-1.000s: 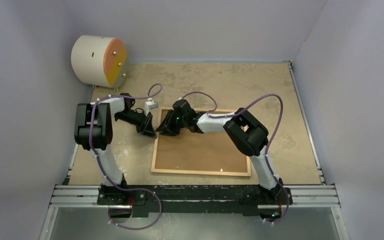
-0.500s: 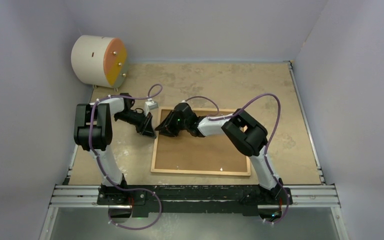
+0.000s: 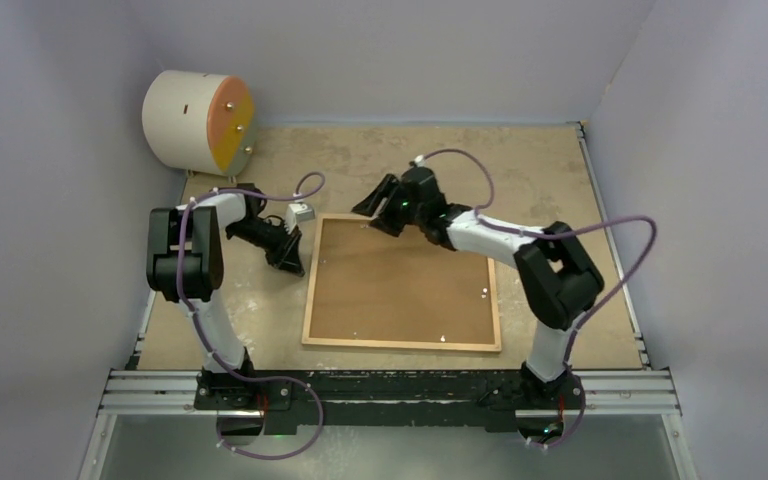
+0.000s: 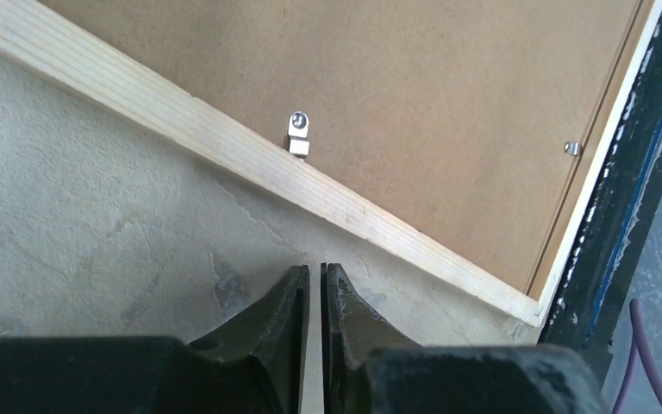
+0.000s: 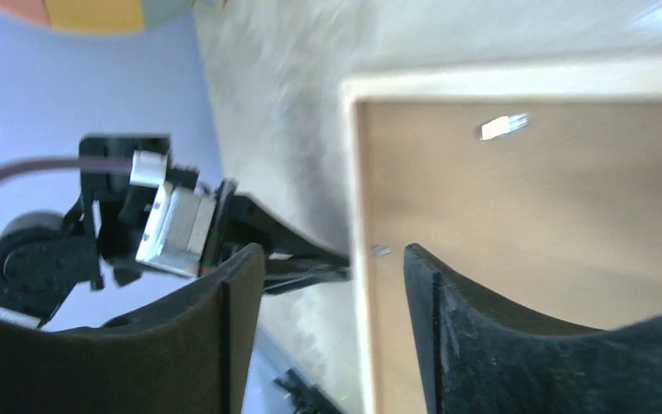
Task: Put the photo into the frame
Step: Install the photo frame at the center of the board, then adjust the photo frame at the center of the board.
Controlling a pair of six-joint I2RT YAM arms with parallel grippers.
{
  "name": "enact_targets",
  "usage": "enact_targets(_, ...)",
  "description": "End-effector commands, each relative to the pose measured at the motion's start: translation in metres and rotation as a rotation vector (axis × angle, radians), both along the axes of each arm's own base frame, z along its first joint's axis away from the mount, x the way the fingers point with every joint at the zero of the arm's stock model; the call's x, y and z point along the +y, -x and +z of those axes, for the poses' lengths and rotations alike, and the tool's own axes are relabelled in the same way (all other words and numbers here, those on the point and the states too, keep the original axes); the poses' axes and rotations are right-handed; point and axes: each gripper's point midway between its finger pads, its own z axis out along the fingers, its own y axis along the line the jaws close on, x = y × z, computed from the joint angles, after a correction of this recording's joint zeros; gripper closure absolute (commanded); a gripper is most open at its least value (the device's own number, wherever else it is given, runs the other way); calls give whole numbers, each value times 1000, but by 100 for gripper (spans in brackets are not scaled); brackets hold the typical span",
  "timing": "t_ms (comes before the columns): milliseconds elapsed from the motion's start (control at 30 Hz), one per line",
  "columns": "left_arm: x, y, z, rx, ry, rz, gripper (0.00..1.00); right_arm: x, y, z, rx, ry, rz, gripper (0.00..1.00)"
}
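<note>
The frame (image 3: 400,345) lies flat, back up, on the worktop (image 3: 520,180), with the brown backing sheet (image 3: 400,285) inside it. The left claw (image 4: 315,269) is clenched on nothing, just beside the frame's left rail. The right claw (image 5: 332,254) hangs released over the frame's far left corner

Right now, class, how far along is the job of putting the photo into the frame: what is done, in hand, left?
Done, apparently: the frame lies face down with the brown backing board seated in it. No photo shows, so it may lie beneath. In hand: nothing. The left gripper is shut and empty beside the frame's left rail, and the right gripper is open near its far edge. Left: possibly securing the metal tabs.
</note>
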Motion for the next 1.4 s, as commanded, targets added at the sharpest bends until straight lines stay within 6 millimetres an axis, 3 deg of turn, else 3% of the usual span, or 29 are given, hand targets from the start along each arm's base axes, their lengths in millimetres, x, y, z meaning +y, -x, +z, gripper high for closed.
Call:
enact_targets(0,7,-4,6,-96,-36,-39,84,-117,-27,-4,-70,280,-161,29)
enact_targets(100,8,2,0,-111,-76,-62,75,-214,-35,-13,-39,423,-343,14)
enact_targets(200,9,11,-9,-120,-128,-93,70,-293,-26,-24,6,515,-493,8)
enact_targets(267,4,16,-12,-133,-153,-124,68,-327,-16,-28,17,552,-566,7)
enact_targets(367,-1,24,-14,-151,-195,-169,67,-347,-7,-40,42,576,-600,6)
enact_targets(433,-4,30,-16,-158,-219,-203,67,-344,-8,-51,62,575,-577,6)
enact_targets(533,-9,39,-20,-150,-235,-241,67,-322,-17,-71,100,496,-493,8)
enact_targets(733,-13,48,-24,-133,-237,-266,67,-282,-59,-74,77,362,-389,15)
enact_targets(833,-18,50,-23,-136,-232,-278,67,-253,-81,-72,72,302,-317,16)
enact_targets(1000,-51,60,-10,-128,-160,-347,63,-169,-124,-62,27,215,-126,16)
enact_targets(1100,-75,79,5,-110,-105,-446,53,-126,-144,-53,-14,202,-37,16)
enact_targets(1133,-80,87,12,-101,-85,-483,48,-119,-150,-50,-15,204,-26,15)
enact_targets(1200,-83,95,30,-96,-52,-537,34,-124,-164,-40,-44,270,-31,14)
enact_targets(1267,-77,93,46,-115,-61,-573,30,-138,-172,-26,-74,358,-68,11)
enact_targets(1300,-71,89,53,-133,-72,-575,30,-151,-176,-17,-94,402,-104,9)
enact_targets(1367,-57,60,70,-204,-125,-516,29,-179,-177,6,-138,478,-180,1)
